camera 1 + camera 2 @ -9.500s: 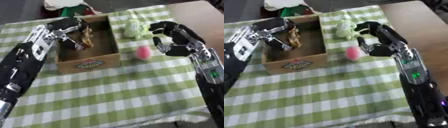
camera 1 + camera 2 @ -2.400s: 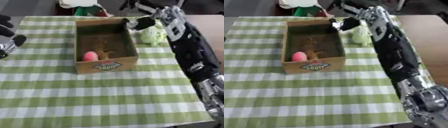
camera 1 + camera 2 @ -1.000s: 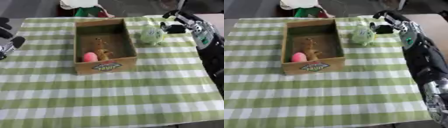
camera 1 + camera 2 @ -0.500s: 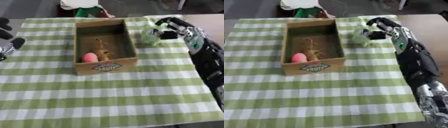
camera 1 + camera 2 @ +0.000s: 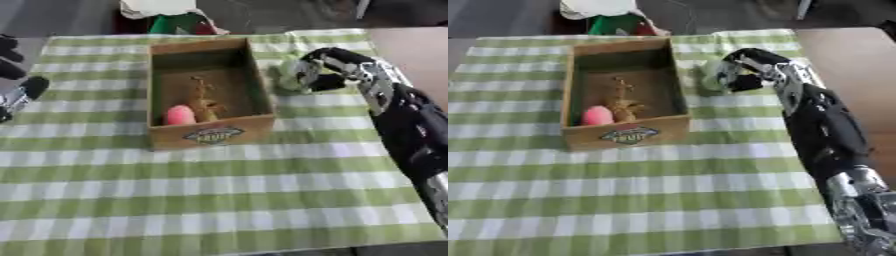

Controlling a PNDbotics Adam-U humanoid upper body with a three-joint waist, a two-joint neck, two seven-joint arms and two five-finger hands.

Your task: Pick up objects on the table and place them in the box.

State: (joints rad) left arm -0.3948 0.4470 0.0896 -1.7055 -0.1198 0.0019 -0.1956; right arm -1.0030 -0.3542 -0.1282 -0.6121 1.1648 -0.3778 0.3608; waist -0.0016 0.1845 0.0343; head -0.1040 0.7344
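Your right hand (image 5: 322,69) is on the pale green toy (image 5: 289,75), fingers curled over it from the right and closing around it. The toy sits on the checked cloth (image 5: 219,195) of the desk, just beside the right wall of the wooden box (image 5: 210,131). So this is the grasp step, by my read. Inside the box, a pink egg-shaped thing (image 5: 180,115) and a tan piece (image 5: 205,102) already lie on the floor. Your left hand (image 5: 19,85) rests at the left edge, fingers relaxed and holding nothing. Next you'll need to lift clear of the box wall, carry left, and release over the bare far end.
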